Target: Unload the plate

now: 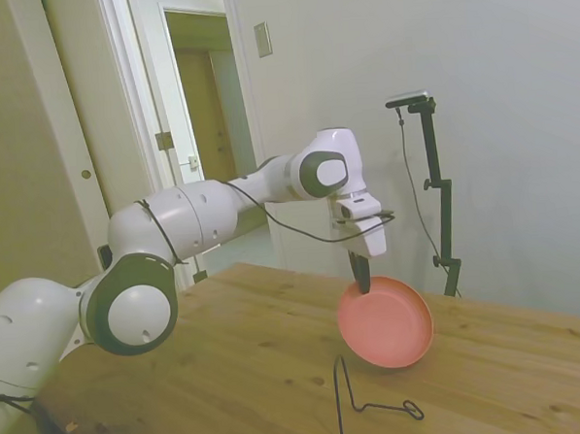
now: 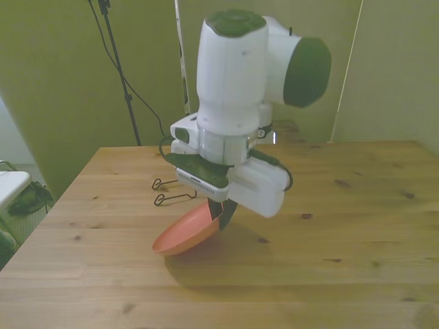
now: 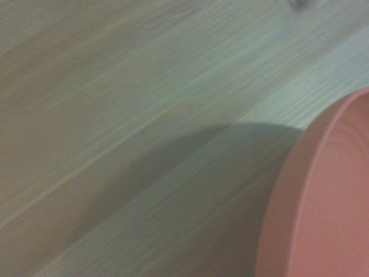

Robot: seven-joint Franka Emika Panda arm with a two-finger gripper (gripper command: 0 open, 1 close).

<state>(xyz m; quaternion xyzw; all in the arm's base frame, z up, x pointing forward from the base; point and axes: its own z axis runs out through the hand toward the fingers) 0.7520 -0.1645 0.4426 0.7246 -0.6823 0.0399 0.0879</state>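
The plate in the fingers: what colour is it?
Plain salmon pink, no pattern. The plate shows best in the side view.
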